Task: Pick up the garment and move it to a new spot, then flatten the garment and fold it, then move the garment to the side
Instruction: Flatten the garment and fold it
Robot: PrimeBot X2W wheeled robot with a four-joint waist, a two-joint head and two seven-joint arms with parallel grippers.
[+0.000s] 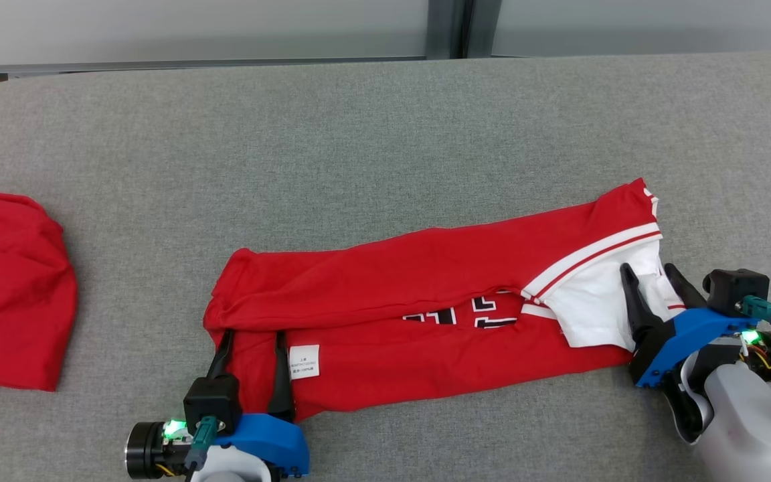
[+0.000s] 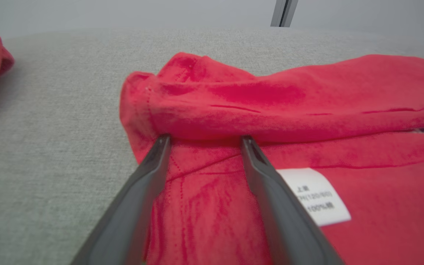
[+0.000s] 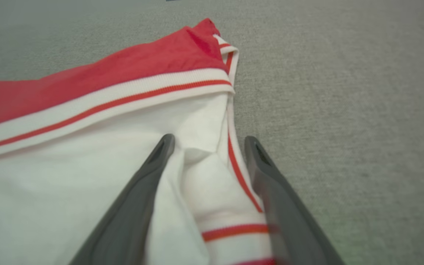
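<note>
**STATUS: GARMENT ON DESK, BOTH SETS OF JAWS SPREAD WIDE**

In the head view, you are looking at the red garment (image 1: 412,268) lying on the grey desk (image 1: 359,134). It is stretching from the lower centre-left of the frame up towards the centre right. Its upper layer is folding over the lower one, partly covering a black-and-white print (image 1: 472,311). A white panel with red-and-white striped trim (image 1: 593,301) is showing at the garment's right end.

The left gripper (image 1: 254,335) is sitting at the lower left of the frame. Its jaws are standing wide and lying on the lower red layer, with the tips reaching the edge of the folded-over layer. A white care label (image 1: 304,361) is lying just beside the jaw nearer the frame's centre. In the left wrist view, the garment (image 2: 271,92) is bulging just above the gripper (image 2: 205,139), and the label (image 2: 317,197) is at the lower right.

The right gripper (image 1: 649,269) is sitting at the right of the frame, also with its jaws wide. In the right wrist view, white fabric of the garment (image 3: 123,66) is bunching between the gripper's (image 3: 208,139) jaws, unclamped.

A second red garment (image 1: 7,288) is lying at the left edge, well apart.
</note>
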